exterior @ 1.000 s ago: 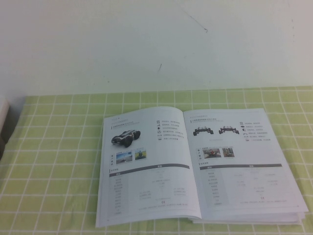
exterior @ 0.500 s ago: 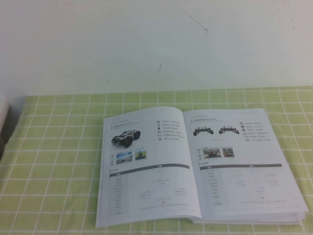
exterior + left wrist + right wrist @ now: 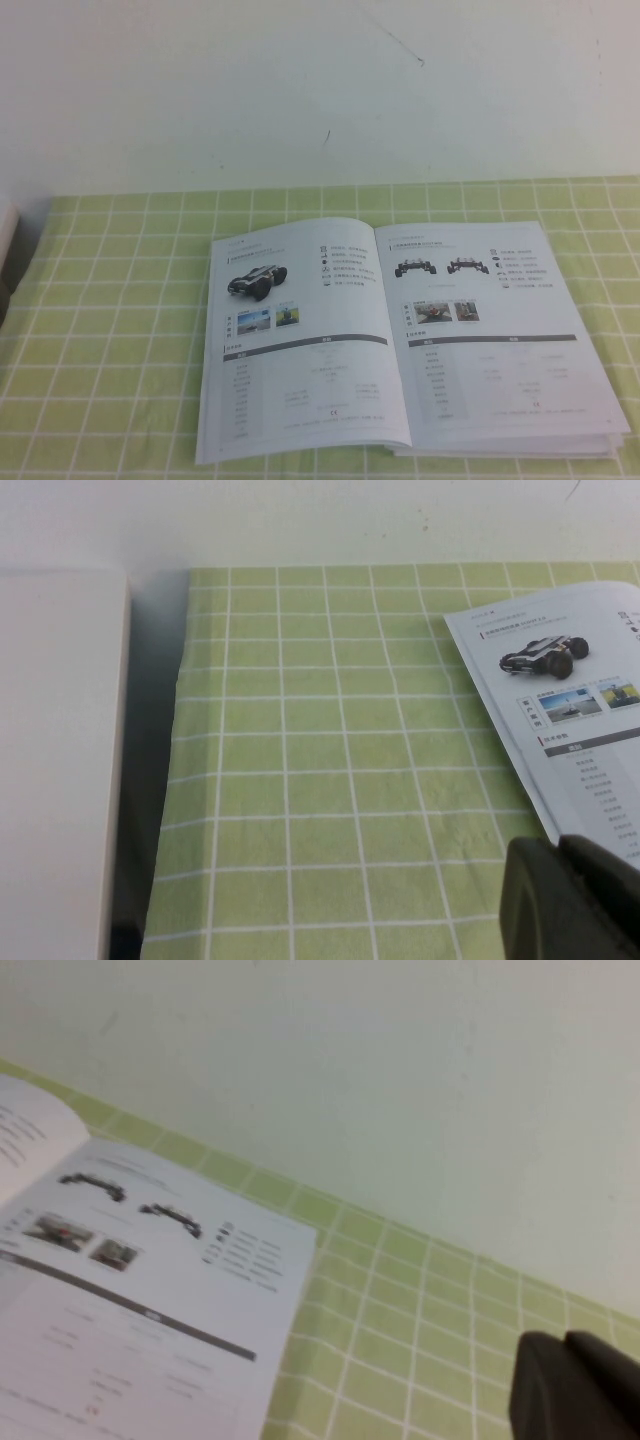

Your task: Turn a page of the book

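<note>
Both grippers, left gripper (image 3: 575,900) and right gripper (image 3: 575,1390), show only cut-off dark corners beside the open book (image 3: 400,335); spread unknowable.

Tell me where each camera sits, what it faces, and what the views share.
High view: raised on the robot's side, angled down at the open book on the green checked cloth; no arm shows.
Left wrist view: on the left arm, facing the cloth and the book's left leaf; part of the left pincer shows.
Right wrist view: on the right arm, facing the book's right leaf and wall; part of the right pincer shows.
All three share the book.
</note>
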